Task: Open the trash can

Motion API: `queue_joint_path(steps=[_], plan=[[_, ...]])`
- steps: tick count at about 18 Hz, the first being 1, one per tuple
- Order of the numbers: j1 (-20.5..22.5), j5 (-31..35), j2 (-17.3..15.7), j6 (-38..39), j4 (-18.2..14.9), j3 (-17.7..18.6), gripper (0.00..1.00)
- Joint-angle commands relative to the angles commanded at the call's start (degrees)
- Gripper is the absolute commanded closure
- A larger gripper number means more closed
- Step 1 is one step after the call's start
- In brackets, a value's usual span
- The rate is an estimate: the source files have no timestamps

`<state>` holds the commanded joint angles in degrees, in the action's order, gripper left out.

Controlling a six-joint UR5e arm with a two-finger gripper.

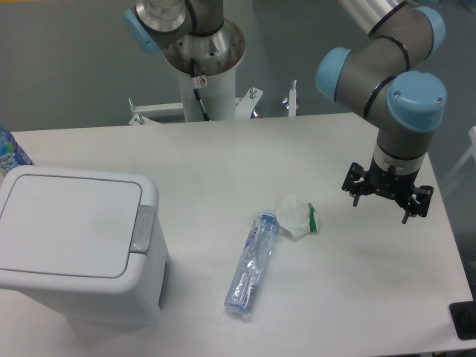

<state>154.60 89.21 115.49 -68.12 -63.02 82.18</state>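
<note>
camera | jaws of gripper (387, 195) spread, empty | trash can (78, 242) lid closed

Trash can (71, 245) white, grey latch (142, 228). Bottle (251, 262) clear, blue-tinted. End effector (387, 195) black. Worktop (223, 156) white.

Claw (387, 199) pointing down, fingers spread, holding nothing

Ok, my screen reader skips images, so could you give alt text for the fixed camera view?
A white trash can with its lid shut sits at the table's left; the robot's hand hovers far right. Between them lie a plastic bottle and a crumpled wrapper.
</note>
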Motion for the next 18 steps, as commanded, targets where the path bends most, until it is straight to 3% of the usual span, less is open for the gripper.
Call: queue_joint_path(steps=[9,14,18], plan=[[-1.58,-1.23,-0.61,4.04,0.00,-0.35,0.00],[-2.90,-6.41,-4.03,16.42,-0.09,0.35,0.00],[-6.76,-9.92,-6.59,27.75,-0.35,0.35,0.00]])
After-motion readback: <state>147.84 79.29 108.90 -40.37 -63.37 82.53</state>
